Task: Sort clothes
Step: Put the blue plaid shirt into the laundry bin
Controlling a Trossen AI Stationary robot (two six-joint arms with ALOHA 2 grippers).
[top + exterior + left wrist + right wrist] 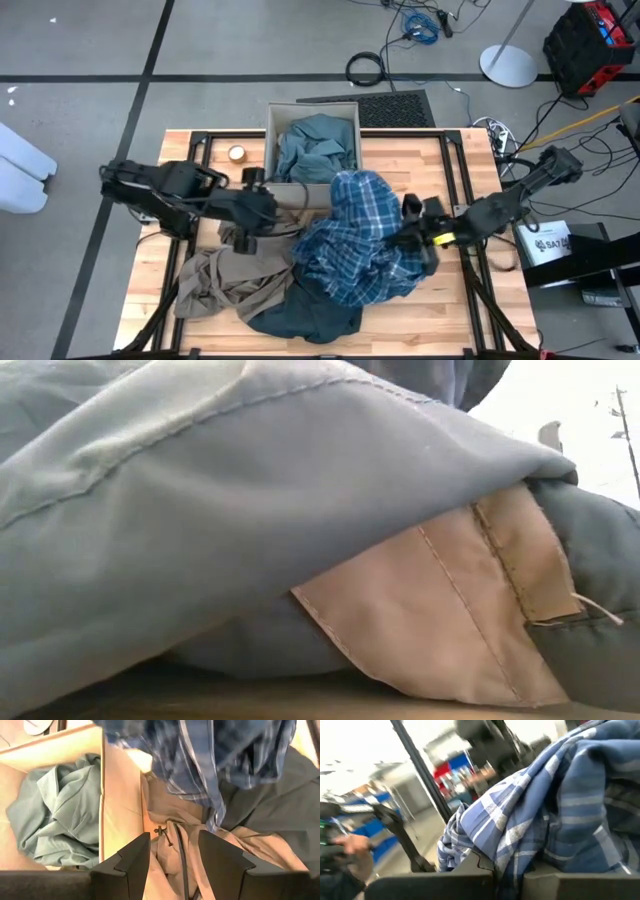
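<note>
Dark slate garment (pixel 200 510) pressed against low camera. Blue plaid shirt (pixel 365 235) raised mid-tabletop, pinched in closed right hand (pixel 420 238). Left hand (pixel 172 865) parted, empty, over tan-brown garment (pixel 225 275). Teal-grey shirt (pixel 318 148) already boxed. Next likely: carry plaid to its place.

plaid shirt (pixel 360 235) raised, teal shirt (pixel 318 148) boxed

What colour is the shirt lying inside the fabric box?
Teal-grey. The shirt in the box shows best in the high view.
</note>
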